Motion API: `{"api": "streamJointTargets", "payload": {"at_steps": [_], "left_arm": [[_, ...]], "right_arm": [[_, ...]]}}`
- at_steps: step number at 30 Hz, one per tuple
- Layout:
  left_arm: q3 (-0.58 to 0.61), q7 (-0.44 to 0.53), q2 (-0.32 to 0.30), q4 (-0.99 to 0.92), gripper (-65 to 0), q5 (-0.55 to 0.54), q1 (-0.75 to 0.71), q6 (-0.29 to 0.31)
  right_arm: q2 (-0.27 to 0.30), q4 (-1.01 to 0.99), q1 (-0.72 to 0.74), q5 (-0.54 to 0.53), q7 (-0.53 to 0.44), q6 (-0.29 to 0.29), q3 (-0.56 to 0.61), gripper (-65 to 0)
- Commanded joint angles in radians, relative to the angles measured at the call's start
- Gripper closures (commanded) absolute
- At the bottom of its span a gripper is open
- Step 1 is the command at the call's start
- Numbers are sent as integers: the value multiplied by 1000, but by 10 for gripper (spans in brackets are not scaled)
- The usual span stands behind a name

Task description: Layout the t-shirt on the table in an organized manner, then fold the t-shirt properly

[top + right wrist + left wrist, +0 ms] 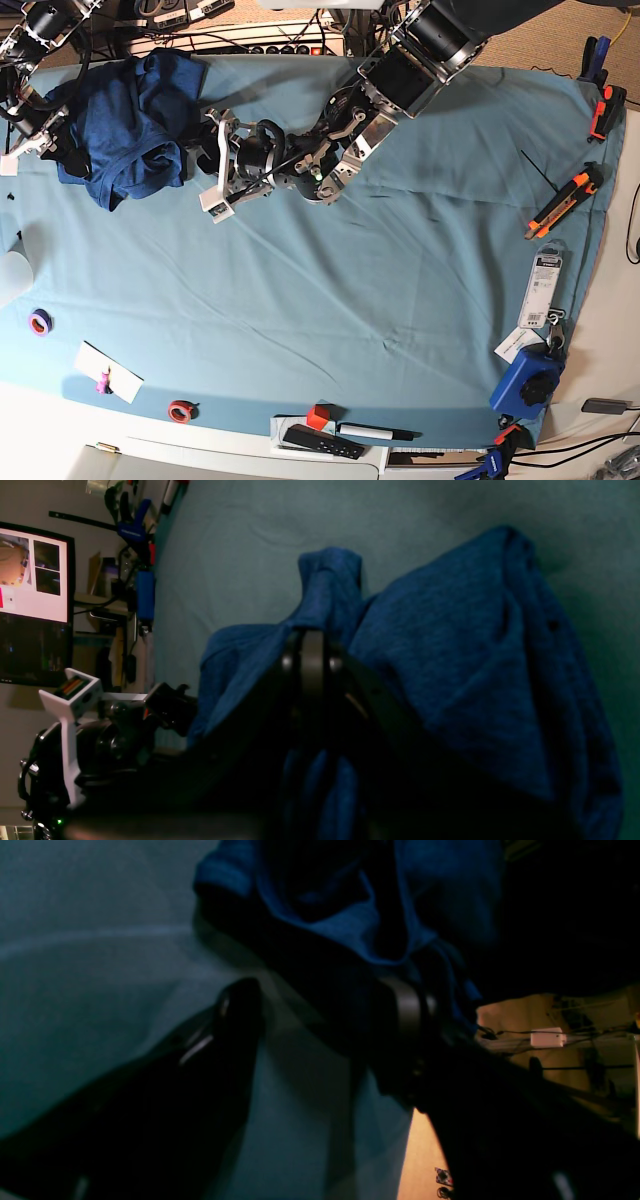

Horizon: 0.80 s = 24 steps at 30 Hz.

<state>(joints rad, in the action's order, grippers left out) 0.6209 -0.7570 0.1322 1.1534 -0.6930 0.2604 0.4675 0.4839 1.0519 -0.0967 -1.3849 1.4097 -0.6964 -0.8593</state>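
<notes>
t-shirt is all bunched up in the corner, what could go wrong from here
1. The right gripper is shut on the t-shirt, a crumpled heap; it may have pinched several layers, so a pull could drag the bundle instead of spreading it.
2. The left gripper is open at the heap's edge and could catch a loose fold.
3. The heap lies near the table's far corner and could slide off.

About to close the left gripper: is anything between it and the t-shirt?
Only bare teal-draped table, in the left wrist view: the open left gripper sits just short of the t-shirt, one finger near its edge.
</notes>
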Motion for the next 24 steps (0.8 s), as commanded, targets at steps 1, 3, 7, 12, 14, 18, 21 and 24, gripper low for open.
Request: {"api": "streamJointTargets", "payload": {"at_steps": [1, 3, 7, 12, 14, 18, 21, 24], "left_arm": [[-1, 24, 25, 16, -343, -32, 19, 15], [-1, 24, 25, 16, -343, -32, 19, 16], [-1, 24, 25, 16, -343, -32, 19, 15], [-1, 24, 25, 16, -343, -32, 19, 15], [-1, 24, 25, 16, -343, -32, 19, 15], [-1, 24, 25, 16, -343, -26, 19, 15], [-1, 24, 25, 16, -343, -5, 19, 15], [-1, 24, 25, 16, -343, -5, 19, 15]], "right_arm": [[29, 15, 8, -20, -13, -2, -14, 0], [29, 16, 8, -20, -13, -2, -40, 0], [29, 33, 8, 11, -13, -2, -130, 0], [29, 47, 8, 51, -13, -2, -201, 0], [29, 47, 8, 51, -13, -2, -202, 0], [29, 47, 8, 52, -13, -2, -202, 0], [29, 47, 8, 105, -13, -2, -202, 0], [29, 47, 8, 162, -13, -2, -202, 0]]}}
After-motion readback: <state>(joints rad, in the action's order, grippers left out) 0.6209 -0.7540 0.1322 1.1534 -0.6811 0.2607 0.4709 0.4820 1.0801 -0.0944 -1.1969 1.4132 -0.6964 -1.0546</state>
